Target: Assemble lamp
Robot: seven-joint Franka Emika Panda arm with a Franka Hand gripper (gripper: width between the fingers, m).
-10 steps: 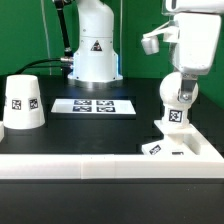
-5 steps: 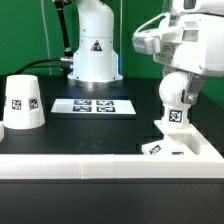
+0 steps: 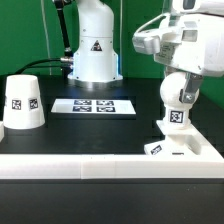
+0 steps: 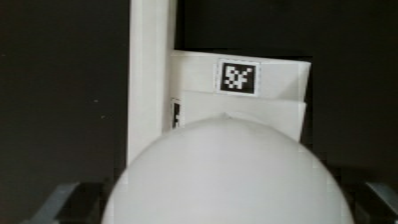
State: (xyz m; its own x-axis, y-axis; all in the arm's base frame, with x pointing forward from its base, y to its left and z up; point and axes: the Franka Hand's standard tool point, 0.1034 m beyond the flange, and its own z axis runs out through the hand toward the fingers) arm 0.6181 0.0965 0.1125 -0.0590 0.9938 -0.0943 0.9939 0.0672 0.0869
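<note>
Exterior view: the hand [image 3: 180, 86] grips the bulb [image 3: 179, 100], standing on the base [image 3: 180, 148].

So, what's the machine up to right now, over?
The fingers flank the bulb, grip unclear. Bulb upright above the base. The shade stands apart, nothing seen blocking.

arm [image 3: 190, 40]: glossy white, rounded casings; base [image 3: 88, 62]: white, black triangle sticker [image 3: 96, 46]; black cable [image 3: 62, 25]
</note>
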